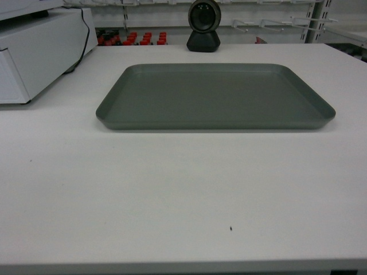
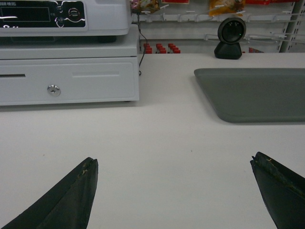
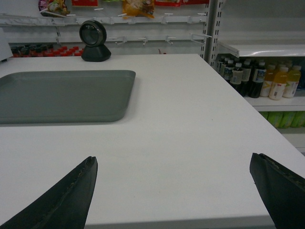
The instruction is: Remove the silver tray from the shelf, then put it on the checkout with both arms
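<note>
Head view: one silver tray (image 1: 215,96) flat on checkout (image 1: 172,189), one scanner (image 1: 203,26); both grippers' fingers (image 2: 71,200) spread, empty.

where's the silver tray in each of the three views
Head: the silver tray lies flat across the upper middle of the checkout.
Left wrist: only its left part shows, at the right edge, cut off by the frame.
Right wrist: only its right part shows, at the left edge, cut off by the frame.
Shared landmark: the black scanner stands behind the tray's far edge in all three.
</note>
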